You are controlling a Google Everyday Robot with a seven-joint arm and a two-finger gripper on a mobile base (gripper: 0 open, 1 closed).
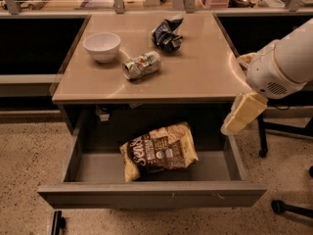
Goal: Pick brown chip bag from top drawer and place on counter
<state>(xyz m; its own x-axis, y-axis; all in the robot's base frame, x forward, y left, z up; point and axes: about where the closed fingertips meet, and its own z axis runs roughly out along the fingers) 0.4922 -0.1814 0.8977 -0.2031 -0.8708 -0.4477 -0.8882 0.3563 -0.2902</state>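
The brown chip bag (159,151) lies flat in the middle of the open top drawer (151,195), white lettering up. The tan counter (205,67) is directly above the drawer. My gripper (243,114), cream-coloured on a white arm (283,65), hangs at the right, just off the counter's front right corner and above the drawer's right wall. It is to the right of the bag and higher, not touching it, and holds nothing that I can see.
On the counter stand a white bowl (101,46), a crushed can (141,64) on its side and a small dark blue wrinkled bag (167,33). A cluttered lighter surface runs along the back. Chair legs (288,207) stand on the speckled floor at the right.
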